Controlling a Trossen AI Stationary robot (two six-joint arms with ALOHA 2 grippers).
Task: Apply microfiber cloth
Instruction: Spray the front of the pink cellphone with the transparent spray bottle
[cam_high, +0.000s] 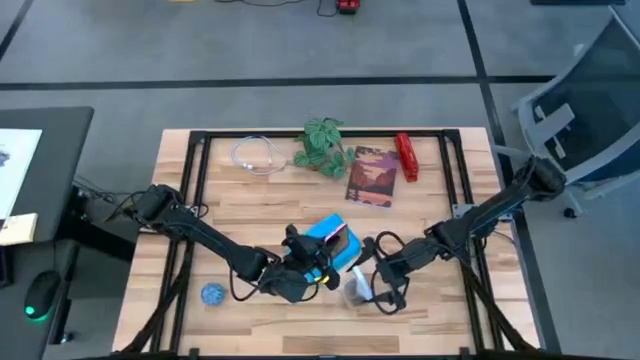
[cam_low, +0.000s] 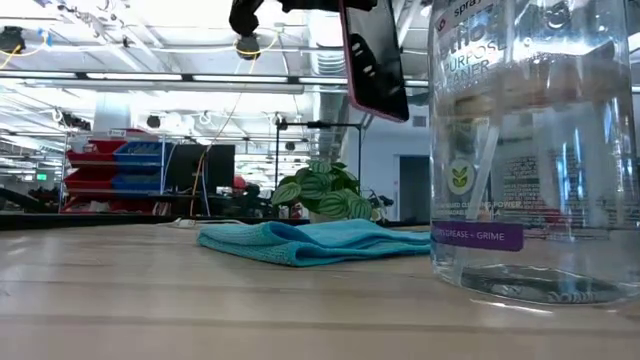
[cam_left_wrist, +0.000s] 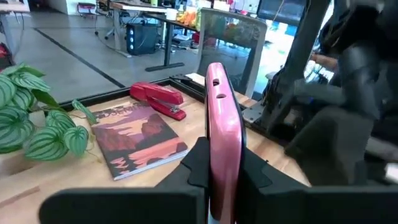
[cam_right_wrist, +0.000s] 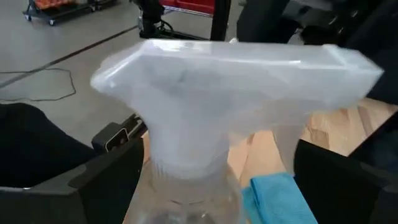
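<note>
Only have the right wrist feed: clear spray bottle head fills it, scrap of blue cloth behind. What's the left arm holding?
Observer: The left gripper has its jaws shut on a black phone in a pink case, held edge-up.
Operator: Phone on the table or in the air?
Observer: In the air. The low view shows it hanging above the wooden table, with the cloth under it.
Operator: Cloth state?
Observer: The sky-blue microfiber cloth lies folded flat on the table, with neither gripper on it.
Operator: Bottle lifted?
Observer: No. The clear plastic spray bottle stands on the table, with the right gripper at its neck.
</note>
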